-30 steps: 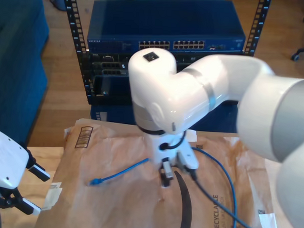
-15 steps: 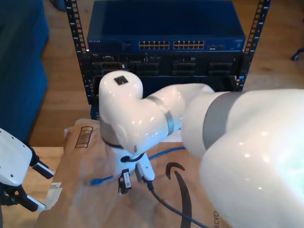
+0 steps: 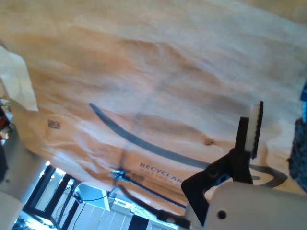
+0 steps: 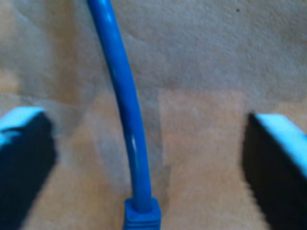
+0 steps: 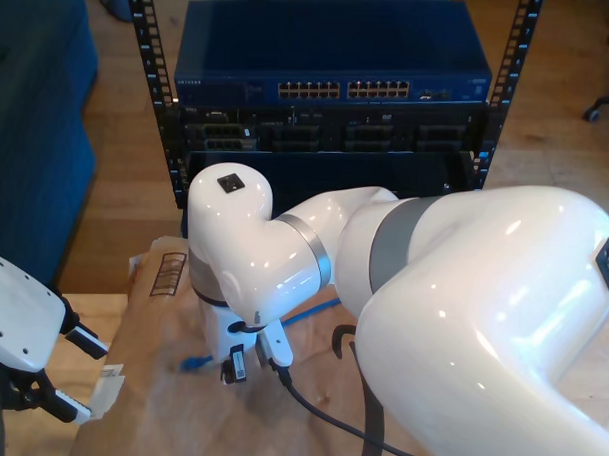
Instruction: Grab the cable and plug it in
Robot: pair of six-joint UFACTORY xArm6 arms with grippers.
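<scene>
In the exterior view, the first tool (image 5: pixel 39 394) is waiting at lower left, spread wide. At lower centre-left, the second tool (image 4: pixel 148 143) is hovering wide over the cable (image 4: pixel 125 120), whose long axis is running between its jaws, plug lying nearest.

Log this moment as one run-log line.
phase: pre-grasp | my second gripper: open, jaws either side of the cable near its plug | my first gripper: open, over brown paper
</scene>
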